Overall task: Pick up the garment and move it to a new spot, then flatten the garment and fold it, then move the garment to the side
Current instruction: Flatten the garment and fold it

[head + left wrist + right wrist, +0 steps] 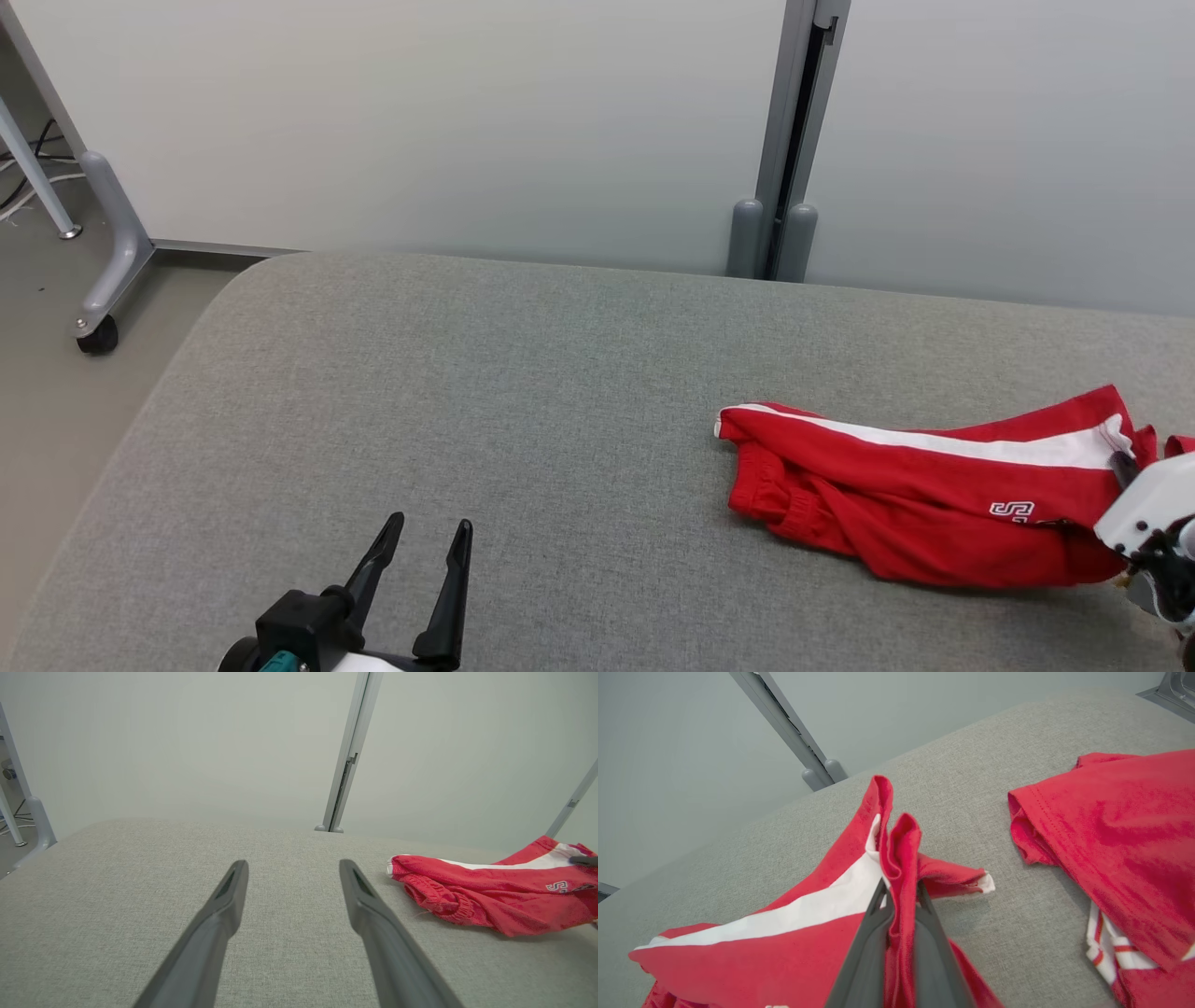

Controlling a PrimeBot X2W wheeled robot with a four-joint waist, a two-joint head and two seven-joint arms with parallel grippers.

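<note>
The garment [920, 495] is red with a white stripe and small white lettering, lying crumpled at the right of the grey padded table [523, 401]. In the left wrist view the garment [490, 891] lies to the right of my fingers. My right gripper [900, 887] is shut on a raised fold of the garment [901, 849], with red cloth pinched between its fingers. In the head view the right gripper [1123, 464] is at the garment's right end. My left gripper [431, 537] is open over bare table at the lower left, far from the cloth.
A second red cloth piece [1125, 844] with striped trim lies to the right in the right wrist view. White partition panels with a grey post [780, 140] stand behind the table. A wheeled desk leg [103, 280] stands on the floor at far left.
</note>
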